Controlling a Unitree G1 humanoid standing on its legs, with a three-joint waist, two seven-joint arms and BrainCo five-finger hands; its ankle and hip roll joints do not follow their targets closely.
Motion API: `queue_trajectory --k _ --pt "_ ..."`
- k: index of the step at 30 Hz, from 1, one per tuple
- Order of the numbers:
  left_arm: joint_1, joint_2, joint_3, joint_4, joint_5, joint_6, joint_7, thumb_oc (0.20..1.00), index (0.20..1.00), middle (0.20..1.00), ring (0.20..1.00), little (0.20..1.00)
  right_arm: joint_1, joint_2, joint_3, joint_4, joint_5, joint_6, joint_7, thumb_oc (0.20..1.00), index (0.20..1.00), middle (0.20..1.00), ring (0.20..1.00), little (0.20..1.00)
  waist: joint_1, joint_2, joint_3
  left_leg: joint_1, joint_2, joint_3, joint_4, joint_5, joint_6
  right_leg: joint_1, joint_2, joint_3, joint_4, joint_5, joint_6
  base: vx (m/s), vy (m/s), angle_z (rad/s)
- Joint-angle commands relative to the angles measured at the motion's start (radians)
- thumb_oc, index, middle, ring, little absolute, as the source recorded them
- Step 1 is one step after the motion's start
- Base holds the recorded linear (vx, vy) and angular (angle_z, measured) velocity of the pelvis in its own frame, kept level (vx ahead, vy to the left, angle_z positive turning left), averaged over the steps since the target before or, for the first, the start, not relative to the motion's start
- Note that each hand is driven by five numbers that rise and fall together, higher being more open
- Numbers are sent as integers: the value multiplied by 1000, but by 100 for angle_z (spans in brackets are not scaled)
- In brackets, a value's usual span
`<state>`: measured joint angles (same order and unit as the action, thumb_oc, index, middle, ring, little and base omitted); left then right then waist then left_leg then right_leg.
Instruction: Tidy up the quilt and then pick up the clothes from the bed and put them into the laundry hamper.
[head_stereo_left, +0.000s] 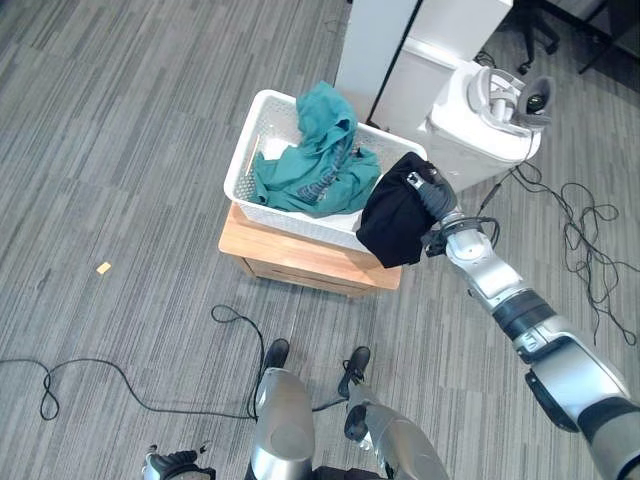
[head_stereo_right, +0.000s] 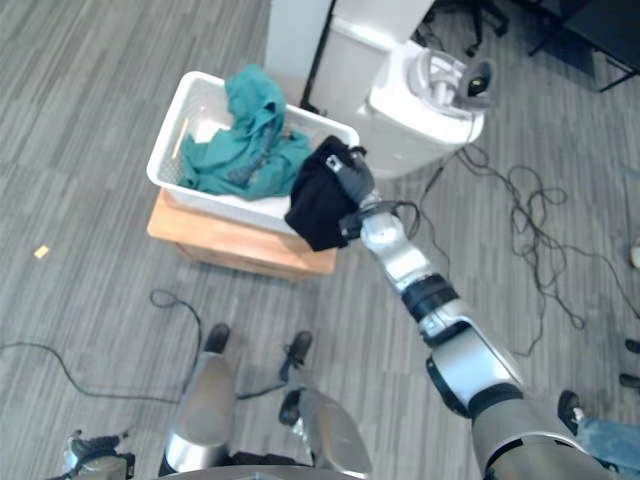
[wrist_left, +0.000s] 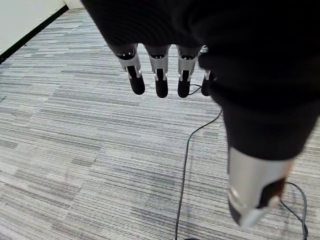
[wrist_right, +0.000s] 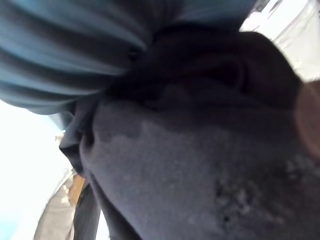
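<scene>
- The right hand (head_stereo_left: 432, 196) has its fingers curled round a black garment (head_stereo_left: 393, 225), which hangs in a bunch below the grip.
- That garment hangs at the near right corner of the white hamper (head_stereo_left: 252, 138), half over the rim and half outside it, in front of the wooden stand (head_stereo_left: 300, 258) the hamper sits on.
- The relation that matters: the open basket lies to the left of the hand and slightly farther from the robot, so I judge the cloth must travel inward over the rim before the fingers let go, or it may slide down the outer wall to the floor.
- A teal garment (head_stereo_left: 318, 160) already lies heaped inside, filling the middle and left of the hamper; the free space is toward its right end.
- The left hand (wrist_left: 159, 75) hangs low over the floor, fingers straight and holding nothing, well away from the hamper, so the right arm is plainly the nearer one.
</scene>
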<state>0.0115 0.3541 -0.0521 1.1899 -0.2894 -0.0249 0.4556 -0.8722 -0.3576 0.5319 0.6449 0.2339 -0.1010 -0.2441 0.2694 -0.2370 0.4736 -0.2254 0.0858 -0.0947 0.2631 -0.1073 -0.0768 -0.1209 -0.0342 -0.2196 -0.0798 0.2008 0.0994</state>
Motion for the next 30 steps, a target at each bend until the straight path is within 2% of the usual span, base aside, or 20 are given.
queue_trajectory --k 1,6,7,10,11,12,13,16,18,24,30 --pt "19 29 1 3 -75 -26 19 1000 1000 1000 1000 1000 -136 -27 11 -104 -56 -96 -39 200 200 200 200 200 32 -11 46 36 17 41 -207 104 34 92 -81 6 -7 -72 108 -23 67 13" --pt "36 36 -8 -80 -181 19 1 1000 1000 1000 1000 1000 -155 12 49 -143 -130 -60 -41 200 200 200 200 200 25 16 46 -2 24 37 -237 126 24 33 -84 5 -7 -75 103 -76 161 9" --pt "35 44 -7 -109 -215 49 -14 1000 1000 1000 1000 1000 -157 11 70 -157 -138 -54 -55 200 200 200 200 200 20 20 46 -24 25 38 -248 135 22 7 -82 0 -7 -74 101 -132 144 11" --pt "29 50 0 -119 -262 78 -30 1000 1000 1000 1000 1000 -147 19 96 -168 -158 -45 -78 200 200 200 200 200 11 22 46 -67 23 37 -255 146 22 -34 -79 -13 -7 -73 95 -93 96 20" --pt "27 51 1 -117 -271 84 -34 1000 1000 1000 1000 1000 -143 22 101 -172 -167 -38 -82 222 222 222 222 222 10 21 46 -74 24 38 -256 149 22 -40 -79 -15 -7 -73 94 -104 86 19" --pt "24 54 5 -116 -280 93 -40 1000 1000 1000 1000 1000 -137 27 109 -180 -177 -20 -94 583 583 583 583 583 7 21 46 -84 25 40 -259 153 21 -49 -80 -20 -7 -72 94 -61 40 17" --pt "22 56 6 -115 -283 100 -43 1000 1000 1000 1000 1000 -133 30 114 -183 -183 -7 -99 1000 1000 1000 1000 1000 6 20 46 -89 26 41 -260 155 20 -54 -80 -22 -7 -71 94 -75 59 26" --pt "15 64 -10 -96 -291 113 -70 1000 1000 1000 1000 1000 -105 51 148 -154 -231 29 -129 1000 1000 1000 1000 1000 -3 17 46 -118 28 51 -262 165 21 -80 -81 -38 -7 -66 90 -46 35 20" --pt "13 70 -18 -56 -261 89 -112 1000 1000 1000 1000 1000 -87 56 161 -109 -240 17 -158 1000 1000 1000 1000 1000 -5 14 46 -124 29 62 -259 164 23 -83 -86 -47 -7 -63 92 -35 -6 5" --pt "12 80 -43 2 -256 33 -157 1000 1000 1000 1000 1000 -93 43 152 -29 -242 -35 -195 1000 1000 1000 1000 1000 -10 3 46 -108 30 82 -233 143 28 -62 -97 -39 -4 -60 103 -5 -10 2" --pt "8 79 -32 10 -222 16 -151 1000 1000 1000 1000 1000 -116 21 135 -30 -217 -27 -231 1000 1000 1000 1000 1000 -11 -2 46 -64 28 97 -232 125 34 -23 -108 -23 -7 -60 116 8 -9 -17"
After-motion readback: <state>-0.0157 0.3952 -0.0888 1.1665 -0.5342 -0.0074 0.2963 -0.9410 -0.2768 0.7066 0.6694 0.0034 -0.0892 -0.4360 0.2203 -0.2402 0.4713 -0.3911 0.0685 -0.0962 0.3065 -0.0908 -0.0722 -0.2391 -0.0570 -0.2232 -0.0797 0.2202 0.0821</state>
